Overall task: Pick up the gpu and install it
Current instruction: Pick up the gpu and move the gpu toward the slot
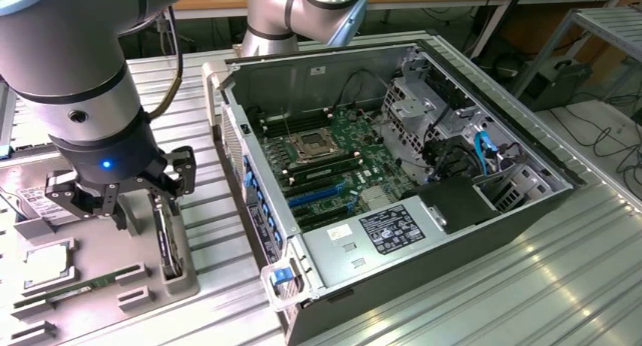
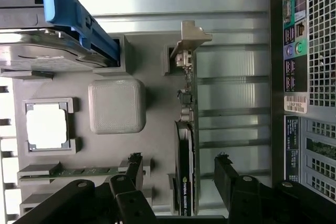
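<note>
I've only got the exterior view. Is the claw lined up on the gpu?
Observer: Yes. In the wrist view the gpu stands on edge in a slot of the grey tray, between the fingers of the open claw.
Operator: Touching it?
Observer: No. There is a gap on each side, and the narrower one is by the finger nearest the computer case.
Operator: Where's the bracket?
Observer: The silver bracket is at the end away from the claw.
</note>
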Motion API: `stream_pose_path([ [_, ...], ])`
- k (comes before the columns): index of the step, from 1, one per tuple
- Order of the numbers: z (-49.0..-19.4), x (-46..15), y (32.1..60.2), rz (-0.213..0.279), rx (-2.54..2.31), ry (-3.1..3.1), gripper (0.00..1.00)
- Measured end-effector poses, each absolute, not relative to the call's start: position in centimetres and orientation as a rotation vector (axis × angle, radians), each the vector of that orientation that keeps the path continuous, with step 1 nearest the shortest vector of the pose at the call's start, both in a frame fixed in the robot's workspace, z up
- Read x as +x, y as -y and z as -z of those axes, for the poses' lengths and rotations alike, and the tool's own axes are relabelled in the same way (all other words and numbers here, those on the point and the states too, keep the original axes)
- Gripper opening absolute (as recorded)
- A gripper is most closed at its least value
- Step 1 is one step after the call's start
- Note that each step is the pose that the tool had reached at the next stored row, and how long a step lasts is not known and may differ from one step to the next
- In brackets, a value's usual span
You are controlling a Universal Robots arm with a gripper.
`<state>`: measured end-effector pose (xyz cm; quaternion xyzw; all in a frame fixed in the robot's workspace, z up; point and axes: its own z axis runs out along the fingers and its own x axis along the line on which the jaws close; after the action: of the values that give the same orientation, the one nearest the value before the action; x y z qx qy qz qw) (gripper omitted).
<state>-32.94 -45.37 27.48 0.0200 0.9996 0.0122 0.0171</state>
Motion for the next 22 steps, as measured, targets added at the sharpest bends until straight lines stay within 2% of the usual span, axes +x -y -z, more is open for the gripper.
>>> stream_pose_path([
  [22,-24.8,-32.7,45.6,-0.038,0.061,-3.104,0.66],
])
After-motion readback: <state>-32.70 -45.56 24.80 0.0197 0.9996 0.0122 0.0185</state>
